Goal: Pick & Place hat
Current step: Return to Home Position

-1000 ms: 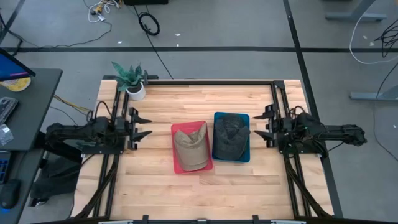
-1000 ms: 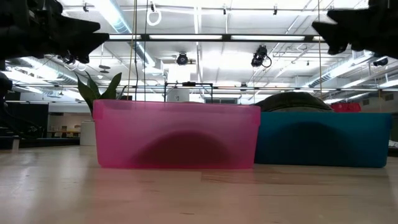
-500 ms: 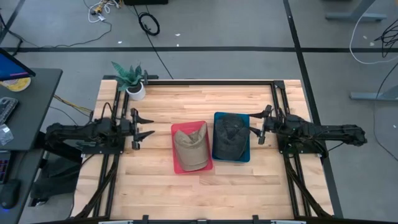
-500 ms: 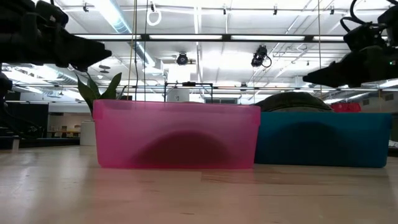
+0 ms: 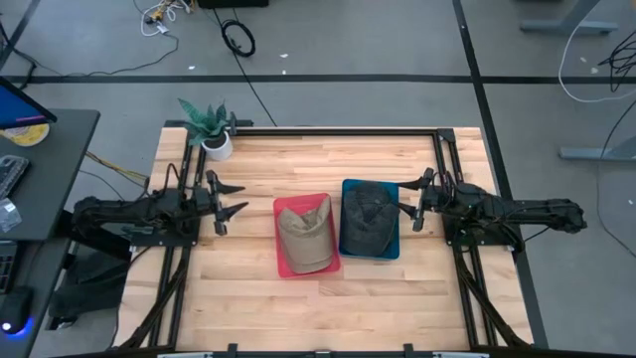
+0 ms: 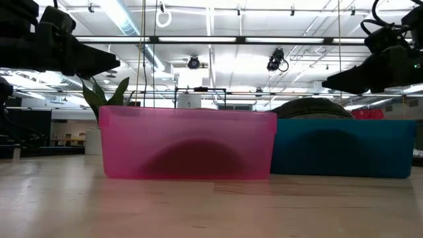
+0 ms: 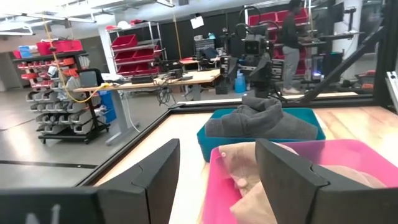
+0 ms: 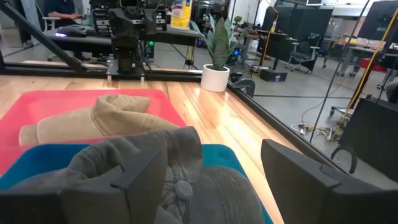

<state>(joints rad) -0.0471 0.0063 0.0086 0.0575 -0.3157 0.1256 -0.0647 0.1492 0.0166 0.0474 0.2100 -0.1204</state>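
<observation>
High view: left gripper (image 5: 237,198) and right gripper (image 5: 407,205) spread, empty; brown cap (image 5: 304,237) in red bin (image 5: 282,267), black cap (image 5: 369,217) in blue bin (image 5: 394,250).

No readable text or labels anywhere

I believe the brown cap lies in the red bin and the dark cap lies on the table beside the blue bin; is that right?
Not quite: the high view shows the dark cap inside the blue bin, not beside it. The brown cap does lie in the red bin.
</observation>
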